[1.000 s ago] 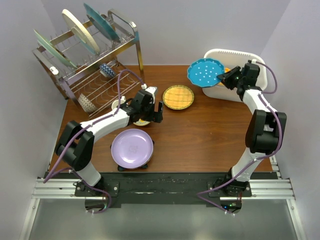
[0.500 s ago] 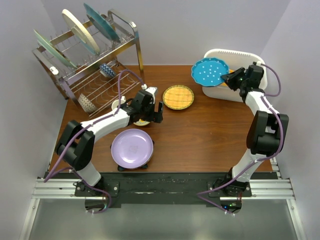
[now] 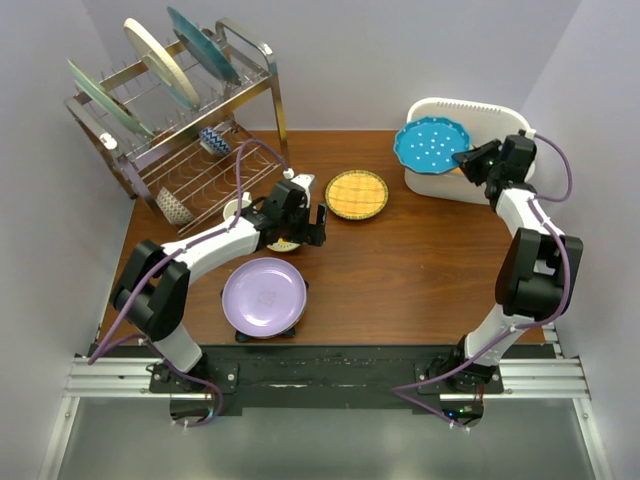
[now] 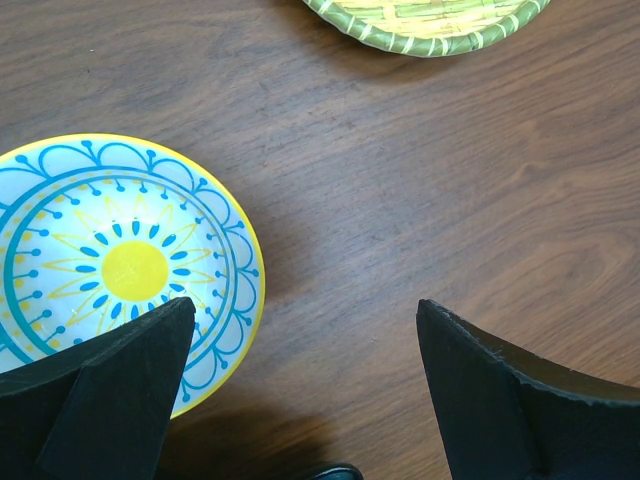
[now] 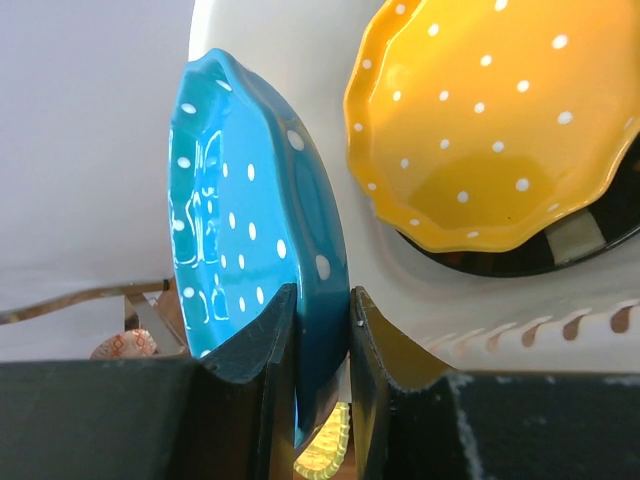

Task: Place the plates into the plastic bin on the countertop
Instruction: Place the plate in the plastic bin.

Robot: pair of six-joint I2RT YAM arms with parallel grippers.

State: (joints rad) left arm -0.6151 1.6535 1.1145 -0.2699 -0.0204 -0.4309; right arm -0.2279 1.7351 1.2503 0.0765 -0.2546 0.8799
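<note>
right wrist: blue plate (image 5: 240, 210) partly hidden

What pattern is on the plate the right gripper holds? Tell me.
The plate is blue with white dots; right wrist view shows it best.

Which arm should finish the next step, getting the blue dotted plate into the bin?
Right: the right gripper is shut on the blue dotted plate, held above the plastic bin's left rim. The left gripper stands open and empty, far off across the countertop.
</note>
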